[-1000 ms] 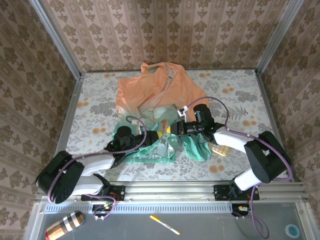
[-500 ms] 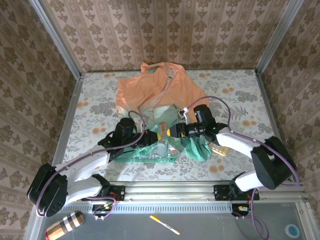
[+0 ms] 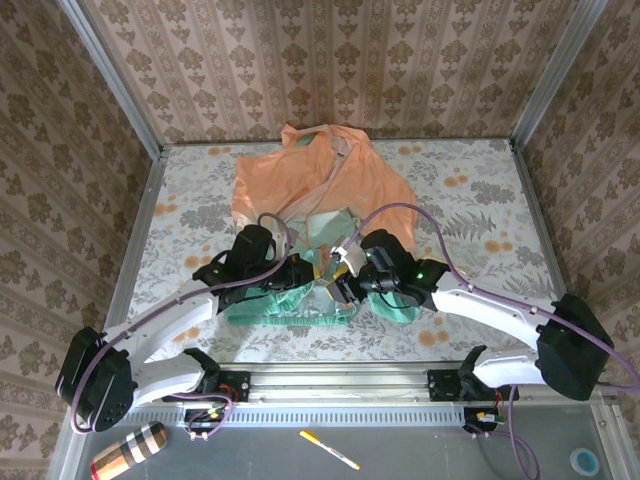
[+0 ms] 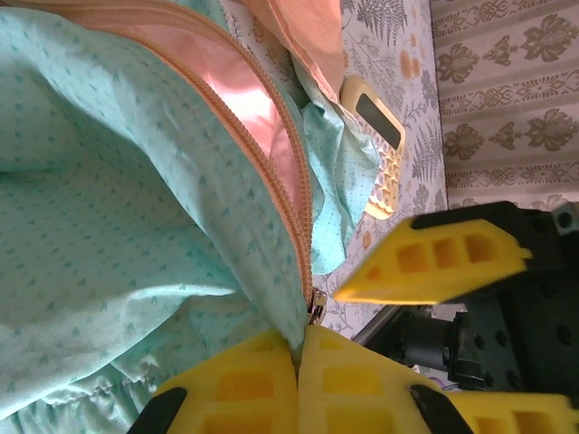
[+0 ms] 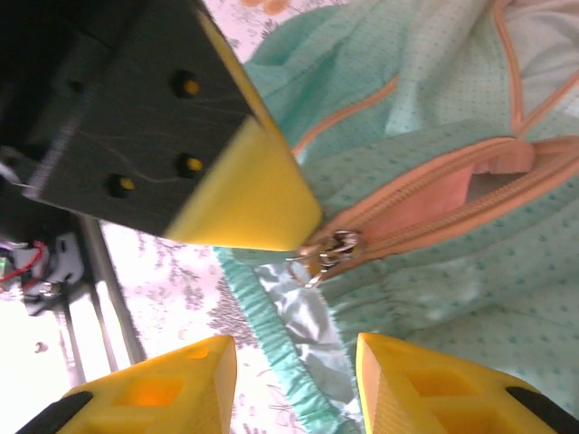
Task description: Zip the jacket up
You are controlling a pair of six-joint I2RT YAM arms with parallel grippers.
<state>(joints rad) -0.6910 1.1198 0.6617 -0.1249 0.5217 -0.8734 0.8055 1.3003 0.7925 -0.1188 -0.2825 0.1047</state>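
The jacket (image 3: 318, 180) lies on the table, peach at the far end and teal at the near hem (image 3: 290, 305). Its orange zipper (image 4: 285, 172) stands open, running down to a metal slider (image 4: 317, 307) at the hem. My left gripper (image 4: 298, 339) is shut on the teal fabric right beside the slider. In the right wrist view the slider (image 5: 330, 251) and its pull tab sit just under a left finger (image 5: 244, 199). Spread partway above the hem, my right gripper (image 5: 294, 389) is open and holds nothing. Both grippers meet over the hem, the left gripper (image 3: 312, 272) beside the right gripper (image 3: 338, 282).
A beige calculator (image 4: 380, 145) lies on the table just right of the jacket. A pen (image 3: 330, 450) and a striped cylinder (image 3: 125, 452) lie on the front ledge below the rail (image 3: 330, 378). Metal posts frame the table.
My right gripper has turned and moved a little nearer, over the hem. The left gripper has barely moved, and the two still almost touch.
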